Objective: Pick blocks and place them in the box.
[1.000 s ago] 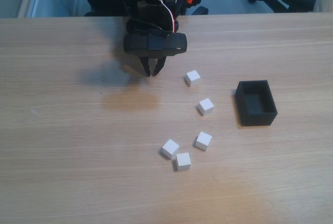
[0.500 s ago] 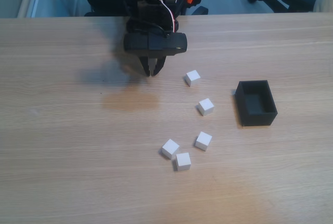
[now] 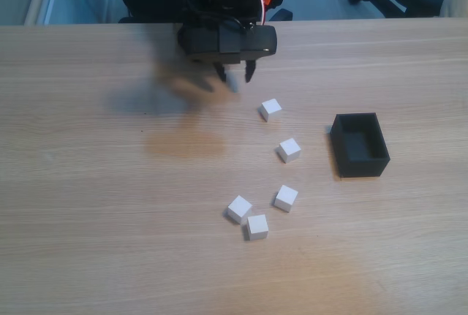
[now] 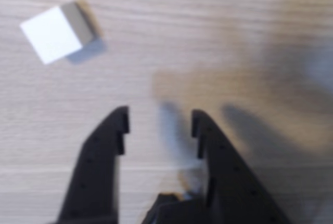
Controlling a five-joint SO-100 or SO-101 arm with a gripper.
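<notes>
Now your gripper (image 3: 235, 80) hangs empty, jaws parted, above table (image 3: 88, 183), near nearest block (image 3: 270, 109); box (image 3: 360, 145) well apart.

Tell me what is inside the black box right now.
In the fixed view the black box shows only its dark floor and inner walls; no cube lies in it. All five white cubes sit on the table. The floor strip behind the near wall is hidden.
</notes>
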